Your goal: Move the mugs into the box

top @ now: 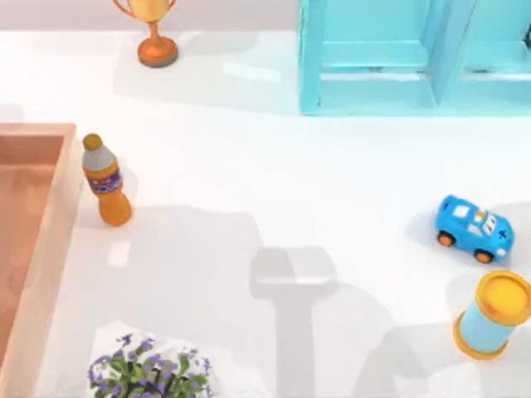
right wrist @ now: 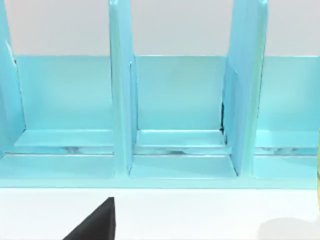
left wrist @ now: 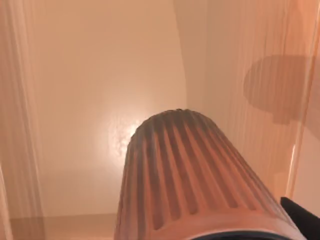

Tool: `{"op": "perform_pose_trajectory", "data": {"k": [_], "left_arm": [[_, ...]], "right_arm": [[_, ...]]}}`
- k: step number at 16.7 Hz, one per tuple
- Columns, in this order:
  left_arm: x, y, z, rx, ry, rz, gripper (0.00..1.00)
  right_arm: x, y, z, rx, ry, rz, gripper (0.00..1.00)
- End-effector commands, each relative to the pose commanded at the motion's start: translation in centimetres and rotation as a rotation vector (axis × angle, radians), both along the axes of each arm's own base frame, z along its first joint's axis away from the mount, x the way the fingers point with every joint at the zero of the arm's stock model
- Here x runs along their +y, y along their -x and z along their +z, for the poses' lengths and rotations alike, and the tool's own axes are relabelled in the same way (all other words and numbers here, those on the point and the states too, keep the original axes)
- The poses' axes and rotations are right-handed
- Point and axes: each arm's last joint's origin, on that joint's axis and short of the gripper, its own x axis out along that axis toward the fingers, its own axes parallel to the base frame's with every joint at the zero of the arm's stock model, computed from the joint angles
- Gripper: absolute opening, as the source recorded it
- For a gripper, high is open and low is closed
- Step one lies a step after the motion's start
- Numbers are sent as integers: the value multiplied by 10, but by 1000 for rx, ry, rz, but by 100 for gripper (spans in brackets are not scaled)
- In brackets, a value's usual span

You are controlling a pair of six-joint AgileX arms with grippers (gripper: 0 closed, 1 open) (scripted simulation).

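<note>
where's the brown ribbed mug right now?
In the left wrist view, the brown ribbed mug sits close under the camera, over the peach floor of the box. In the top view, that box lies at the table's left edge.

Rendered sim tabletop, plain white table (top: 274,166), random props: trophy (top: 153,29), toy car (top: 474,229), shelf unit (top: 415,54)

Top view straight down on table (top: 274,182); left wrist close over box (left wrist: 100,75) floor; right wrist faces shelf unit (right wrist: 175,115).
</note>
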Motion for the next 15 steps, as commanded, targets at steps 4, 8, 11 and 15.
{"op": "perform_pose_trajectory", "data": {"k": [4,8,11,15], "left_arm": [[2,-1,-18,7,1,6,0],[4,-1,-53,0,0,5,0],[4,1,-64,-4,3,5,0],[4,1,-64,-4,3,5,8]], "right_arm": [[0,0,0,0,0,0,100],[0,0,0,0,0,0,100],[0,0,0,0,0,0,100],[0,0,0,0,0,0,100]]}}
